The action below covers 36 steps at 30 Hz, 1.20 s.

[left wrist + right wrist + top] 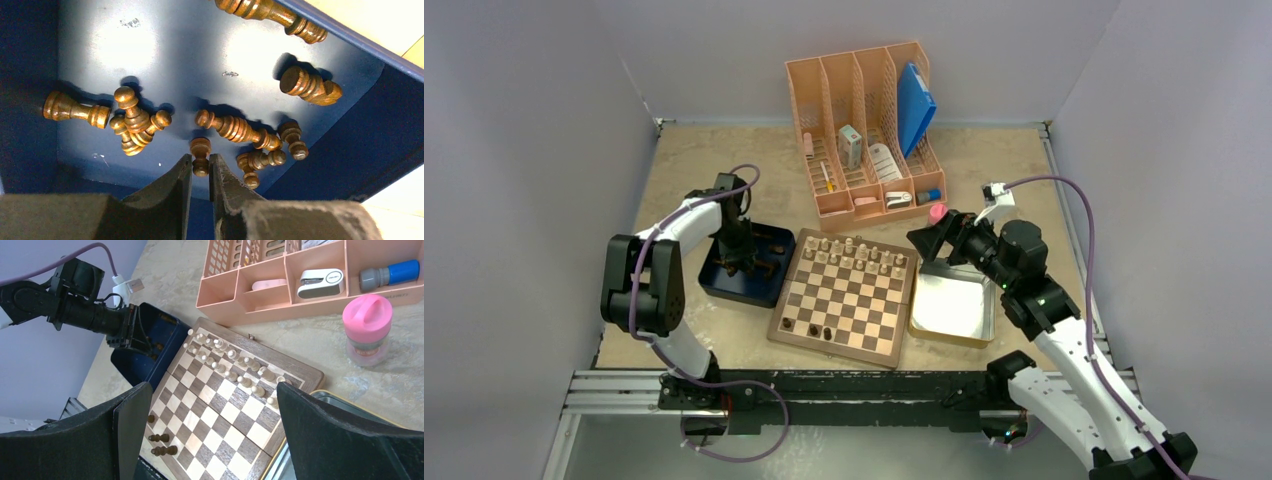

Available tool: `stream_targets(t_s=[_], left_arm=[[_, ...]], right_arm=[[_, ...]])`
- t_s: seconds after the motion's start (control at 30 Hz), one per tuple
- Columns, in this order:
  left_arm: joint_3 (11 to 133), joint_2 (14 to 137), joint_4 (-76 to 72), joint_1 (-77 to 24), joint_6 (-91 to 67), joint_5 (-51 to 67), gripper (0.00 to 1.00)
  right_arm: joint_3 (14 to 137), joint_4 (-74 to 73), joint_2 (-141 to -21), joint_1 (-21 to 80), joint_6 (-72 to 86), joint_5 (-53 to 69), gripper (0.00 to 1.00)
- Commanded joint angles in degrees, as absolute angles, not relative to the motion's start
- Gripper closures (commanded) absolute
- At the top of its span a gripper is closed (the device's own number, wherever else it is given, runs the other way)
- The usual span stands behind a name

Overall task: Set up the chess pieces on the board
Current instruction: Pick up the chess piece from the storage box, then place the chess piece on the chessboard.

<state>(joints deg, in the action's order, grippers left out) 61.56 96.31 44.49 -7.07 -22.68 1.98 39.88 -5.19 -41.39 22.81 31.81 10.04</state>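
My left gripper (200, 164) is down in the blue tray (165, 60), jaws narrow about one pawn (200, 149) to pick it from the tumbled chess pieces (135, 125); firm grip not certain. Three stand at the board (864, 305)'s near-left corner. My right gripper (214, 390) hangs wide, out of the way.

Looked like robot lab. Small table (704, 150) boxed in by plain white walls (524, 150). Left arm (679, 225) and right arm (1074, 345) bolted to metal rail (614, 390), purple cables (1086, 230) trailing.

board (844, 300) middle open, pale pieces (856, 250) crowd far rows
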Motion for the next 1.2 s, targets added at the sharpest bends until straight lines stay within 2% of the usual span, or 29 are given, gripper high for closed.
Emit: stream_targets(t_s=[0.0,0.17,0.63,1.17], left_arm=[[61.50,96.07,44.82,-7.46,-21.09,2.22,0.84],[62.31,94.89,45.83,-8.03,-20.93,0.76,0.91],[65.77,88.43,49.95,-10.41,-20.65,0.97,0.92],[71.30,84.02,56.34,-20.18,-22.43,3.67,0.93]], right_arm=[[40.43,-1.86,-41.51,22.71,31.41,10.72,0.04],[40.79,-2.18,-41.53,22.69,31.26,10.47,0.04],[40.51,-2.28,-41.49,22.68,32.37,10.04,0.04],[41.25,-3.09,-41.40,22.74,32.50,9.70,0.04]])
